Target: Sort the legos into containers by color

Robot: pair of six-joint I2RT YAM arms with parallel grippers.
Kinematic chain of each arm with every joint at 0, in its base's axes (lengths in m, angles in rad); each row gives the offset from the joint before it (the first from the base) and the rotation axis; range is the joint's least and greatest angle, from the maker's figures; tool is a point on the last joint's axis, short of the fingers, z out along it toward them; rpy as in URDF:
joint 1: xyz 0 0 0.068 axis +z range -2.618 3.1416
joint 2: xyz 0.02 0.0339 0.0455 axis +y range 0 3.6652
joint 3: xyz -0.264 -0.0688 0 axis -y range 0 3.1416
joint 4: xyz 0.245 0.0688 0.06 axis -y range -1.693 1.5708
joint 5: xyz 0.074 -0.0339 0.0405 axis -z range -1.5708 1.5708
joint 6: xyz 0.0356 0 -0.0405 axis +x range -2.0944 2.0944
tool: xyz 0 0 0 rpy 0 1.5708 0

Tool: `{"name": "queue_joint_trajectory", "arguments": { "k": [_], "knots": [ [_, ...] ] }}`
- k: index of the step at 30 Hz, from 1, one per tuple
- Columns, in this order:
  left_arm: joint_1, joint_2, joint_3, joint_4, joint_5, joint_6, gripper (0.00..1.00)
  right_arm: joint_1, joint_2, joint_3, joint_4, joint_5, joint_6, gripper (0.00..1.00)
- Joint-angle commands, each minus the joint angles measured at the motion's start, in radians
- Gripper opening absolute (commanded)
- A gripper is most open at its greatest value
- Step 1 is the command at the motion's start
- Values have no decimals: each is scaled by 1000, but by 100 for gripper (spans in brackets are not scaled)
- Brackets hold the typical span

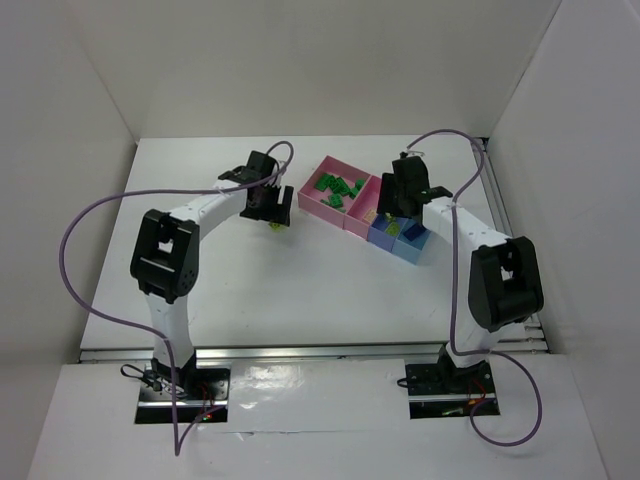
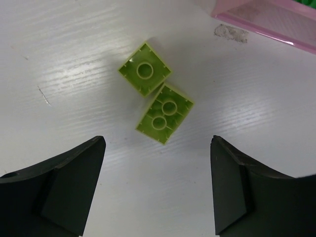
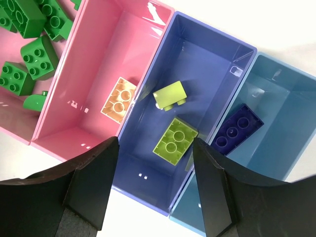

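Two translucent yellow-green legos (image 2: 145, 69) (image 2: 165, 113) lie touching on the white table, also seen in the top view (image 1: 275, 226). My left gripper (image 2: 158, 165) (image 1: 272, 208) is open and empty just above them, beside the pink container (image 2: 276, 19). My right gripper (image 3: 155, 150) (image 1: 403, 203) is open and empty over the periwinkle container (image 3: 207, 54), which holds two yellow-green legos (image 3: 170, 95) (image 3: 175, 139). The light-blue container (image 3: 286, 98) holds a dark blue lego (image 3: 238, 127). Several dark green legos (image 3: 29, 57) (image 1: 338, 187) lie in the larger pink container (image 1: 318, 205).
A smaller pink compartment (image 3: 98, 49) between the green legos and the periwinkle container holds one pale translucent brick (image 3: 118, 98) that looks peach. White walls (image 1: 100, 150) enclose the table on three sides. Purple cables (image 1: 75, 225) loop from both arms.
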Motion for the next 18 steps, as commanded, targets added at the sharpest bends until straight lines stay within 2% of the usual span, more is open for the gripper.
{"name": "queue_joint_trajectory", "arguments": {
  "k": [1, 5, 11, 14, 15, 18],
  "knots": [
    [-11, 41, 49, -1, -32, 31, 88, -4, -51, 23, 16, 7, -5, 69],
    [-22, 82, 58, 19, 0, 31, 82, -4, -51, 23, 7, 7, -5, 69],
    [-63, 95, 34, 65, -29, 10, 76, -4, -51, 23, -3, 7, -5, 69],
    [-88, 73, 25, 100, -39, 10, 65, -13, -51, 23, -3, 7, -5, 68],
    [-97, 73, 25, 100, -53, 10, 59, -13, -60, 23, -3, 7, -5, 68],
    [-97, 94, 49, 91, -53, 10, 52, -13, -60, 23, -3, 7, -5, 66]
  ]
}}
